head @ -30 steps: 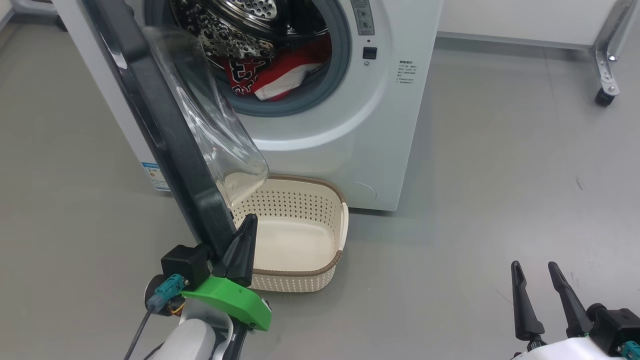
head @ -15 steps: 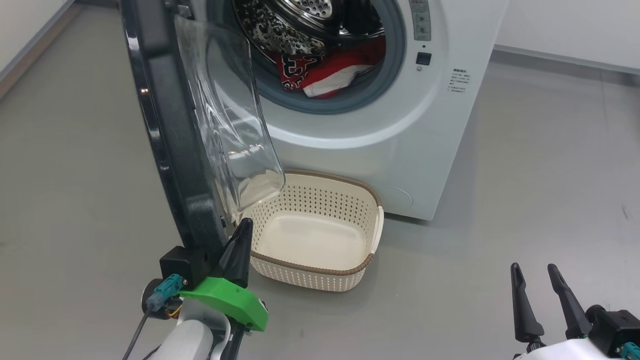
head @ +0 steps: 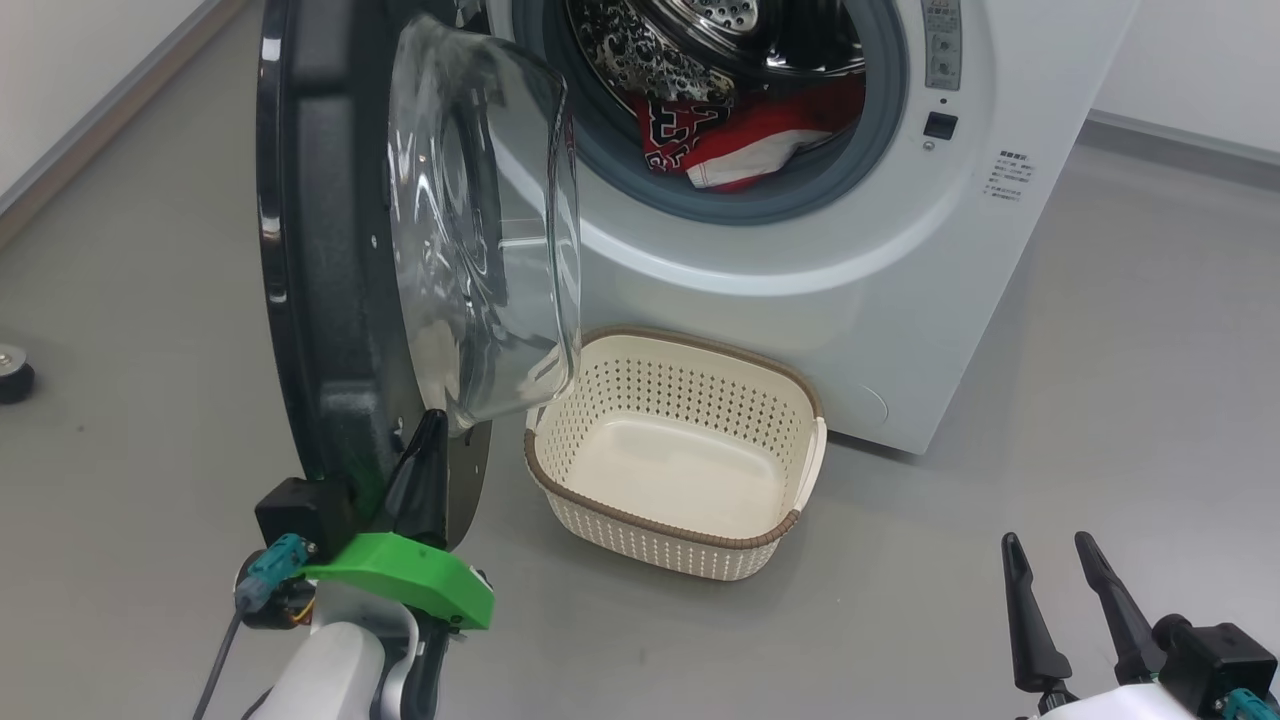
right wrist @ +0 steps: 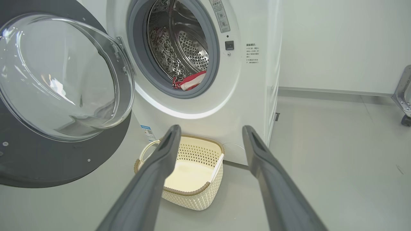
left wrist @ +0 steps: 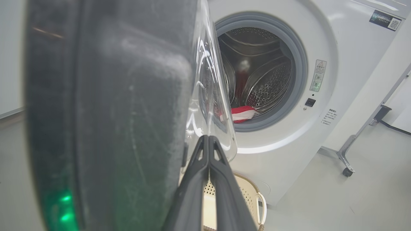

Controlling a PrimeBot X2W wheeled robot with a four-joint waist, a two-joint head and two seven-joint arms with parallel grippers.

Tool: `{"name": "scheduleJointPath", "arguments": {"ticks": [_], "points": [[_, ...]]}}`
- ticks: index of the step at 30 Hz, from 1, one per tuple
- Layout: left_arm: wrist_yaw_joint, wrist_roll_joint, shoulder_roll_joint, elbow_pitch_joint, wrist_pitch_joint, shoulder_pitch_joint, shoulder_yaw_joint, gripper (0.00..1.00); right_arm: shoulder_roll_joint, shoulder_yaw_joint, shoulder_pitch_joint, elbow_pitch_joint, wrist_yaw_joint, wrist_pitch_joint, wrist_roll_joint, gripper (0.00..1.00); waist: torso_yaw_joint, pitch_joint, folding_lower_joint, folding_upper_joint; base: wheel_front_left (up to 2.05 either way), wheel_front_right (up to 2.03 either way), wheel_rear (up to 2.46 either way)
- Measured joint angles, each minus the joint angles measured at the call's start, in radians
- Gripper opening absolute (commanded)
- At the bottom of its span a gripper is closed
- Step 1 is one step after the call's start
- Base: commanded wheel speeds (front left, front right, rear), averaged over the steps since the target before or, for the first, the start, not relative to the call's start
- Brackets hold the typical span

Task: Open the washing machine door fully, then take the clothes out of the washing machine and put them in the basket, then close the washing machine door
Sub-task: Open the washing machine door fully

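Your washing machine (head: 800,300) stands on the grey floor (head: 1100,400) with its door (head: 320,250) swung wide, the cream basket (head: 660,390) just beside its base and red-and-white clothes (head: 745,140) lying inside at the front of its round opening. Your left claw (head: 432,425), clenched on nothing, sits at the door's lower inner edge. Your right claw (head: 1045,545) hangs released, well apart.

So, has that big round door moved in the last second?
Yes. The washing machine door has swung wider open, leftward: its lower rim now overlaps less of the basket than before.
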Motion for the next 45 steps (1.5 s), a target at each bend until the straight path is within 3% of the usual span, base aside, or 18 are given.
{"name": "scheduleJointPath", "arguments": {"ticks": [32, 45], "points": [[0.018, -0.009, 0.09, -0.03, 0.0, -0.076, 0.369, 0.0, -0.042, 0.002, -0.081, -0.036, 0.007, 0.014, -0.045, 1.0, 0.041, 0.214, 0.0, 0.0, 0.0, 0.0, 0.0], [0.015, -0.018, 0.102, -0.003, -0.003, -0.105, 0.452, 0.0, -0.053, 0.003, -0.125, -0.04, 0.007, 0.027, -0.052, 1.0, 0.033, 0.266, 0.0, 0.0, 0.0, 0.0, 0.0]]}}
